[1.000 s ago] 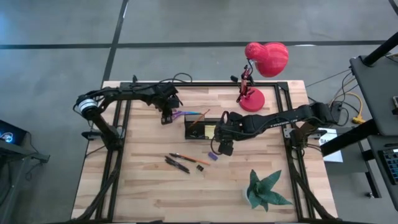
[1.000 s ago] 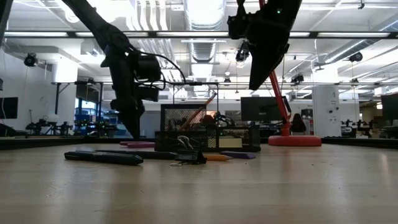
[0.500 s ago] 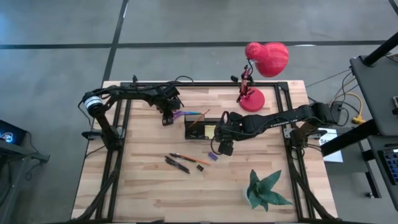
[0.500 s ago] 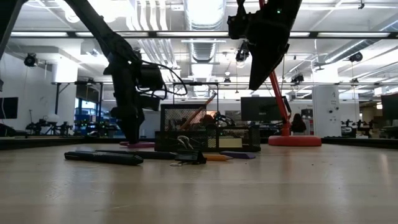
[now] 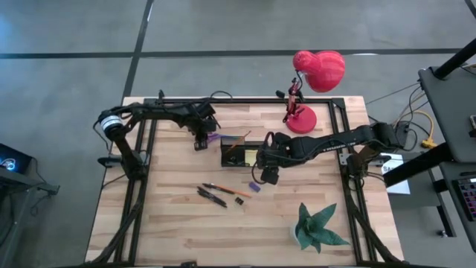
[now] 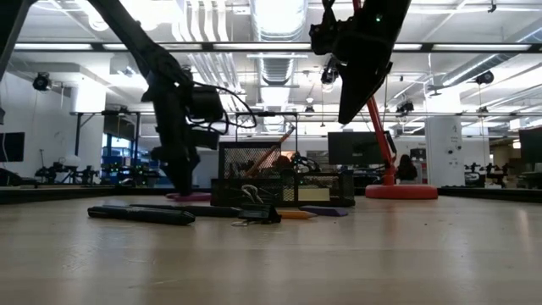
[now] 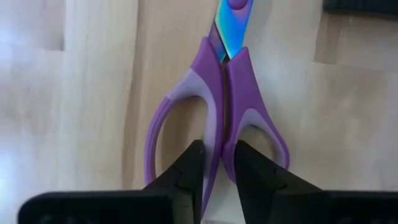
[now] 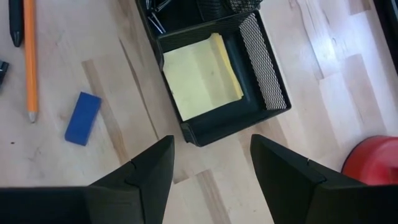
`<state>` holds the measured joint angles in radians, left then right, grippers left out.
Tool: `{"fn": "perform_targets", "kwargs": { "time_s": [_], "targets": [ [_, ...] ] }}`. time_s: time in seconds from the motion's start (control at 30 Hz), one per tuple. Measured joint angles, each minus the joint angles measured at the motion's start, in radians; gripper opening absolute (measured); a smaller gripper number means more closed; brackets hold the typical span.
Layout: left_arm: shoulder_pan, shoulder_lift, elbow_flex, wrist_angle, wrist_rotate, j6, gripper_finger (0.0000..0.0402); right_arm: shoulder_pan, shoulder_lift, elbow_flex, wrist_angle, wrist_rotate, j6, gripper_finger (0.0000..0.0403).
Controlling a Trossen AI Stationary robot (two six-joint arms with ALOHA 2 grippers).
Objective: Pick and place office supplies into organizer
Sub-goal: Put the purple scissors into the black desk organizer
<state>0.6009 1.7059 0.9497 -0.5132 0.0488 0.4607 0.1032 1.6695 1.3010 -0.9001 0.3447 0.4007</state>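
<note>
So the left gripper (image 7: 213,163) is down at the table just left of the black mesh organizer (image 5: 245,152), and its fingers are closed around the inner shanks of the purple-handled scissors (image 7: 219,118), pinching where the two handle loops meet and, as far as I can tell, already clamped. If I were doing this step I'd keep the pinch centred on that join so the blades aren't swinging, lift straight up, and watch the organizer's near wall on the way over, since it sits just beside the blade tip. The right gripper (image 8: 211,171) is hanging above the organizer's right end with its jaws wide apart and nothing in them, looking down at the compartment where the yellow sticky-note pad (image 8: 200,76) is already lying flat. In front of the organizer, still out on the wood, are a dark pen (image 5: 212,196), an orange pencil (image 5: 227,189), a small blue eraser-like block (image 8: 82,117) and a tiny dark bit I can't identify. As for looks, the scissors are lying flat and closed, two-tone purple loops, with an iridescent blue-green blade pointing toward the organizer.
</note>
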Motion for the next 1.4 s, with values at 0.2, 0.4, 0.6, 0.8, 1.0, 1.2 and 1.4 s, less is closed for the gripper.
{"fn": "perform_targets", "kwargs": {
  "time_s": [0.2,0.4,0.6,0.8,1.0,1.2,1.4],
  "targets": [
    [-0.038,-0.110,-0.001,-0.018,-0.276,0.054,0.0051,-0.001,0.000,-0.003,0.000,0.027,0.000,0.0203],
    [-0.114,-0.283,0.033,-0.117,-0.432,0.082,0.0051,-0.003,0.000,-0.004,-0.001,0.076,-0.007,0.0203],
    [-0.307,-0.408,0.080,-0.295,-0.696,0.156,0.0051,-0.013,0.000,-0.009,-0.006,0.104,-0.066,0.0203],
    [-0.513,-0.424,0.116,-0.409,-0.929,0.179,0.0051,-0.041,0.000,-0.010,-0.008,0.104,-0.072,0.0203],
    [-0.592,-0.375,0.172,-0.422,-1.042,0.265,0.0051,-0.056,0.000,-0.011,-0.008,0.103,-0.091,0.0203],
    [-0.601,-0.290,0.209,-0.425,-1.140,0.489,0.0051,-0.056,0.000,-0.013,-0.008,0.103,-0.124,0.0203],
    [-0.605,-0.198,0.304,-0.420,-1.138,0.517,0.0051,-0.056,0.000,-0.013,-0.009,0.102,-0.125,0.0203]
  ]
}}
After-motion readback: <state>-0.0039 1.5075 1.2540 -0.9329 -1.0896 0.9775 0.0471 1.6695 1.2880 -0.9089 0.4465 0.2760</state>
